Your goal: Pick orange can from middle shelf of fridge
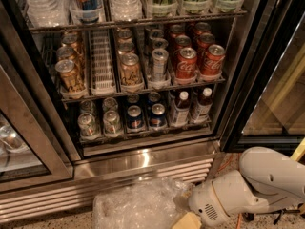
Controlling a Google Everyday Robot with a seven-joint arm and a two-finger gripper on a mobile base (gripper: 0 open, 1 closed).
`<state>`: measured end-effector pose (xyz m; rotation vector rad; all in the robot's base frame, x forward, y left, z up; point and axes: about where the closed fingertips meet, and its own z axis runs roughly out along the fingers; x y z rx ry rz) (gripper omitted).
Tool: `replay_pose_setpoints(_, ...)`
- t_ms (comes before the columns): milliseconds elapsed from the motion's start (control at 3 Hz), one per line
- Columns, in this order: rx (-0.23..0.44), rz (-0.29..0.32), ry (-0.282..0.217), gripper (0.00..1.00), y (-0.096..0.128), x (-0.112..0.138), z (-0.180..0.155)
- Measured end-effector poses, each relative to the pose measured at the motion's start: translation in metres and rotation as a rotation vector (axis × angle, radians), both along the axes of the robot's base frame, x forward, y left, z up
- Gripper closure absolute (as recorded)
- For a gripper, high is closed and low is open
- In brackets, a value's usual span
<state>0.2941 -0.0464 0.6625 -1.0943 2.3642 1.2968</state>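
The fridge (143,159) stands open in front of me. Its middle shelf (102,90) holds lanes of cans. Orange cans fill the left lane, the front one (69,76) at the rail, and another orange can (129,69) fronts the third lane. A silver-grey can (159,64) and red Coca-Cola cans (186,63) stand to the right. My gripper (187,221) is low at the bottom edge, on the end of the white arm (248,190), well below and to the right of the shelf and mostly cut off.
An empty white ribbed lane (102,63) lies between the orange cans. The lower shelf holds cans (135,117) and bottles (178,108). Crumpled clear plastic (138,204) lies on the floor by the grille. A dark door frame (252,80) stands on the right.
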Motion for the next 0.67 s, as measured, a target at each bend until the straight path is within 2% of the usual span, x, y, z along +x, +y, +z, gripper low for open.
replay_pose_setpoints(333, -0.062, 0.054, -0.14, 0.0, 0.023, 0.011, 0.017)
replay_pose_setpoints(667, -0.096, 0.085, -0.215, 0.0, 0.036, 0.017, 0.026)
